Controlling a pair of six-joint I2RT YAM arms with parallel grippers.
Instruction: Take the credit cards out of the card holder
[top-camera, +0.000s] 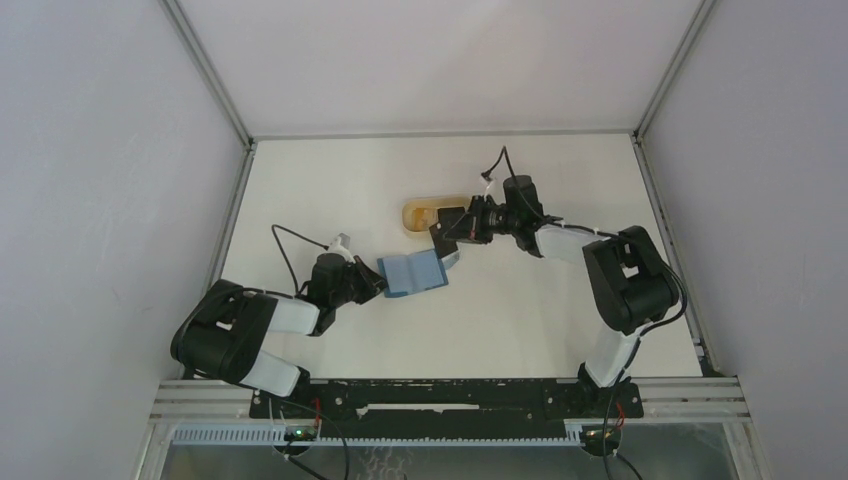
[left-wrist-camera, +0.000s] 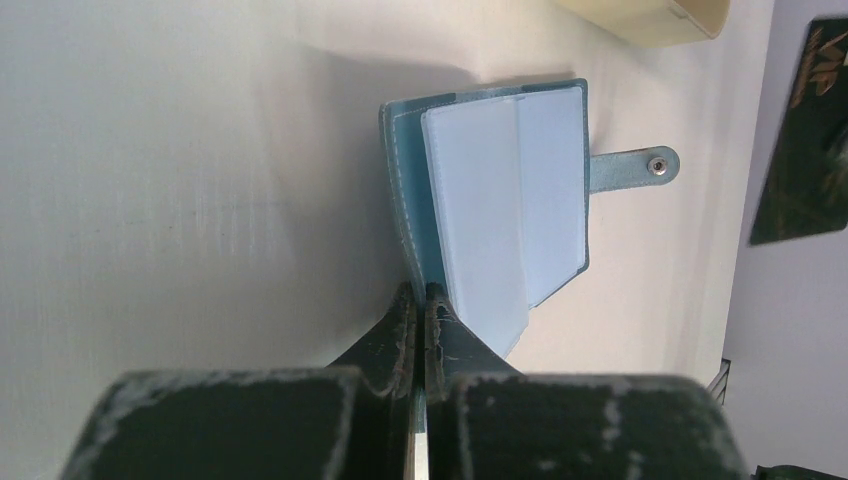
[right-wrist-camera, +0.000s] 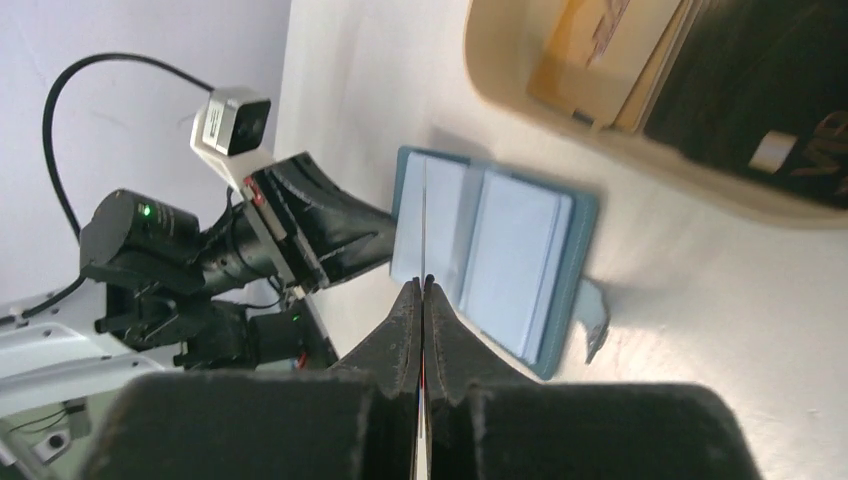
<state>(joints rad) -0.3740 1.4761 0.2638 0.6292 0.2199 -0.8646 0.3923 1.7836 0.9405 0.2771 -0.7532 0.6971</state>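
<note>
The teal-blue, soft, rectangular folding card holder (top-camera: 412, 273) was seen lying open on the white worktop (top-camera: 520, 320), between the two hands. Its pale blue plastic sleeves (left-wrist-camera: 500, 200) were fanned up from the cover. Its closure tab (left-wrist-camera: 630, 165), fitted with a metal snap, was stretched flat on the worktop to the right of the left hand's fingertips.

The left hand (left-wrist-camera: 418, 291) was pressed together, and the nearest edge of the holder's cover was pinched between its fingers.

The right hand (right-wrist-camera: 424, 284) was likewise pressed together on a thin flat card (right-wrist-camera: 424, 215), seen only edge-on as a pale line running straight ahead from its fingertips, across the open holder. Whether that card touched the sleeves could not be told.

Beyond the right hand and to its right, a tan rounded tray (right-wrist-camera: 520, 95) was set close to the holder. A gold-coloured card (right-wrist-camera: 600, 50) and a black card (right-wrist-camera: 750, 90) were held in it.
</note>
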